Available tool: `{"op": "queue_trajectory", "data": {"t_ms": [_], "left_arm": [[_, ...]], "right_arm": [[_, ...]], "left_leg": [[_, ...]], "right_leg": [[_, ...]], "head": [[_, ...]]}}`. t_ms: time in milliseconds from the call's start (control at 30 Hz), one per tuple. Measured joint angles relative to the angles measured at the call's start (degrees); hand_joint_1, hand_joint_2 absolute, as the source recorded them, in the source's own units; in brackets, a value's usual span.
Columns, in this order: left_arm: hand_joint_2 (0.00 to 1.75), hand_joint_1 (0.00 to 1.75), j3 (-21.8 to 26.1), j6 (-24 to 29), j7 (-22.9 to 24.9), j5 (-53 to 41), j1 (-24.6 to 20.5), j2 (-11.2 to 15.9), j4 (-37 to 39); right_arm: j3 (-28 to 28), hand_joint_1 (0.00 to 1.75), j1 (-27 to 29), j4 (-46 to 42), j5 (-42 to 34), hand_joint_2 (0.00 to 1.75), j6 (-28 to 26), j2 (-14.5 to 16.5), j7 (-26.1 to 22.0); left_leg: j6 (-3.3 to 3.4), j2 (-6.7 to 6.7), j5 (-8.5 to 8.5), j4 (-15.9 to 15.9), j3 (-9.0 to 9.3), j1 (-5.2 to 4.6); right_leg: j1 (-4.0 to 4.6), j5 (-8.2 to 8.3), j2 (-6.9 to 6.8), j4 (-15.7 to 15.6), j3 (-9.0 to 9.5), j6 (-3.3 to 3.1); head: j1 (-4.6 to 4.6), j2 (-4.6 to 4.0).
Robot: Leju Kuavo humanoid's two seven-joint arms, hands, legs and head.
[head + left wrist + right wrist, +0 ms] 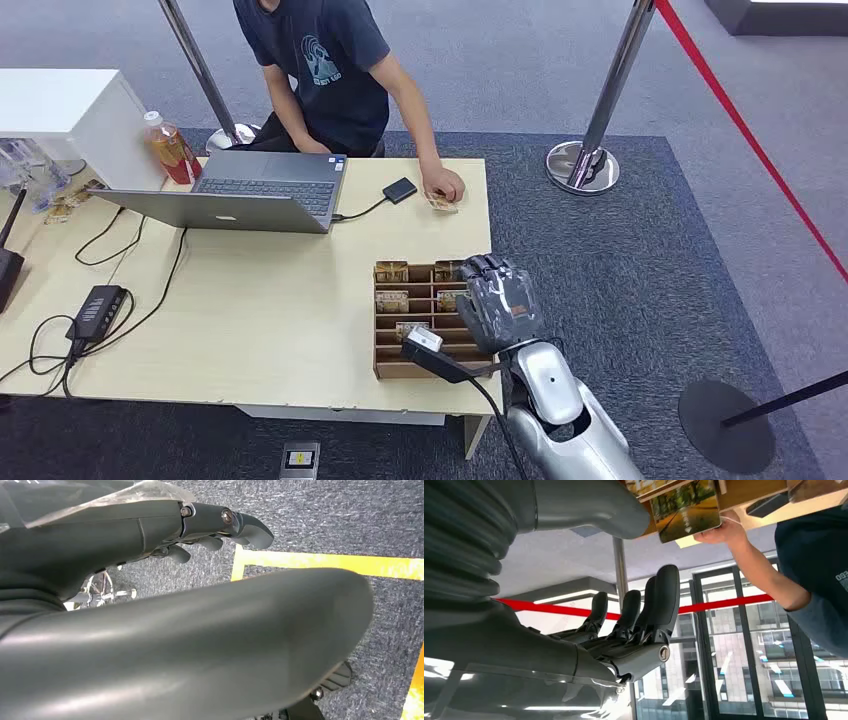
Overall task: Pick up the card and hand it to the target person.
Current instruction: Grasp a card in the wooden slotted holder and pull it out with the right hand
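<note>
Right hand [497, 300] – fingers apart, empty | above card tray [392, 345]

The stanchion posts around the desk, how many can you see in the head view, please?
3: one behind the laptop, one off the desk's far right corner, and a black base on the carpet at right. More may stand out of frame.
</note>
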Motion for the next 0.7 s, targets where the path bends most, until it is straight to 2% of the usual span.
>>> {"op": "queue_trajectory", "data": {"t_ms": [100,333,700], "left_arm": [[0.00,0.00,0.0,0.1,0.0,0.2,0.0,0.0,0.0],[0.00,0.00,0.1,0.6,0.6,1.1,-0.1,0.0,0.0],[0.00,0.00,0.2,1.1,1.1,1.8,-0.1,-0.1,0.0]], "right_arm": [[0.4,0.84,-0.5,0.7,0.0,1.75,0.3,0.5,-0.2],[2.2,0.90,-3.1,2.4,-0.8,1.75,2.0,2.6,-0.8],[3.2,0.87,-4.3,4.1,-1.3,1.75,3.7,3.7,-0.7]], "left_leg": [[-0.01,0.00,0.00,0.0,-0.01,0.00],[-0.02,0.00,0.04,0.0,-0.01,0.00],[-0.01,0.00,0.05,0.0,-0.02,0.00]], "right_leg": [[0.00,0.00,0.00,0.0,-0.01,0.00],[0.00,0.00,0.00,0.0,-0.03,0.00],[0.00,0.01,0.00,0.0,-0.03,-0.01]], "head": [[-0.01,0.00],[-0.01,0.00],[-0.01,0.00]]}}
